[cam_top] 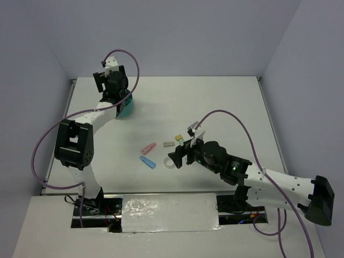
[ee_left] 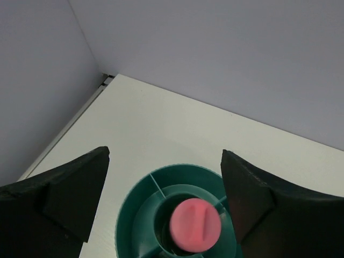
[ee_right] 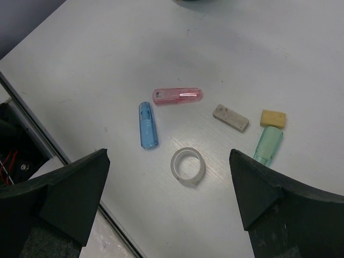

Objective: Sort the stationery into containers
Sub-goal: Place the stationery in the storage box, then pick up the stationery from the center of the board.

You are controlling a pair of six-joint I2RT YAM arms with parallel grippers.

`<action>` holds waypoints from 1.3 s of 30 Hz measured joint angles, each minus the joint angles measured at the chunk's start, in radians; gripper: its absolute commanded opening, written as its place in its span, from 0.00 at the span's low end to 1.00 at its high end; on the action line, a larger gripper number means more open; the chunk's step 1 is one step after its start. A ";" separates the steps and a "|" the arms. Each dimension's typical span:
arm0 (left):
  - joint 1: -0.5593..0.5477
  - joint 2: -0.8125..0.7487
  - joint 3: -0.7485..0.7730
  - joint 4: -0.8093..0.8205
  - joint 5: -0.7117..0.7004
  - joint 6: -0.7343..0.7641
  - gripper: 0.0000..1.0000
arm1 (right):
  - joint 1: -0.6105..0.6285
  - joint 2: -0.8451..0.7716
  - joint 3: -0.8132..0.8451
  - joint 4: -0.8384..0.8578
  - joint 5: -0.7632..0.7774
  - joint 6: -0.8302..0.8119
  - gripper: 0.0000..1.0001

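Note:
The teal organiser [cam_top: 128,109] stands at the far left, partly hidden under my left gripper [cam_top: 110,86]. In the left wrist view the left gripper [ee_left: 164,180] is open and empty above the organiser [ee_left: 134,201]. A blurred pink round-ended item [ee_left: 195,224] is at the central well. My right gripper [cam_top: 180,153] is open and empty; in the right wrist view it [ee_right: 169,174] hangs over the tape ring [ee_right: 188,166]. Around the ring lie the pink stick [ee_right: 177,95], the light-blue stick [ee_right: 148,124] and a green stubby pen [ee_right: 268,145]. The top view shows the ring [cam_top: 170,163], pink stick [cam_top: 148,147] and blue stick [cam_top: 147,162].
A grey eraser [ee_right: 230,117] and a yellow eraser [ee_right: 273,118] lie beside the green pen. The table's near edge with cables [ee_right: 16,156] runs just left of the blue stick. Walls close the table at the back and sides.

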 measured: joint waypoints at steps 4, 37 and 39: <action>-0.026 -0.015 0.000 0.008 0.000 0.019 0.99 | 0.000 0.006 0.000 0.001 0.000 -0.001 1.00; -0.562 -0.230 0.002 -0.929 0.373 -0.579 0.99 | -0.068 -0.209 0.127 -0.640 0.274 0.404 1.00; -0.599 -0.185 0.022 -0.951 0.336 -0.654 0.99 | -0.068 -0.192 0.127 -0.654 0.274 0.417 1.00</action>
